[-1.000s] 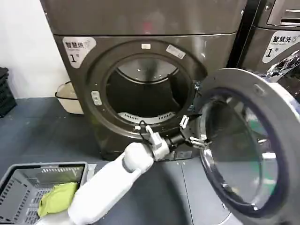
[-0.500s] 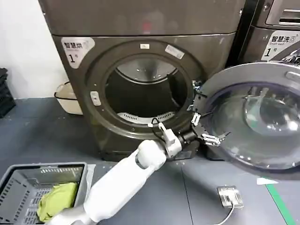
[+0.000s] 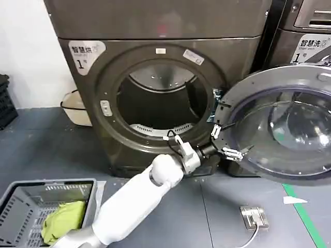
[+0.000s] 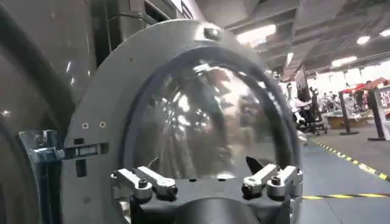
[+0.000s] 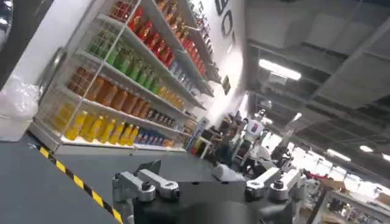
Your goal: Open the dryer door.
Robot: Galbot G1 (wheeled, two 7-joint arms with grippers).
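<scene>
The dryer door (image 3: 282, 121) stands swung wide to the right of the drum opening (image 3: 158, 101) — task essentially done — with the left gripper (image 3: 223, 140), fingers spread and empty, beside its hinge edge.

Round grey dryer door (image 3: 282, 121) with clear window, swung wide open to the right of the drum opening (image 3: 158, 101).
</scene>
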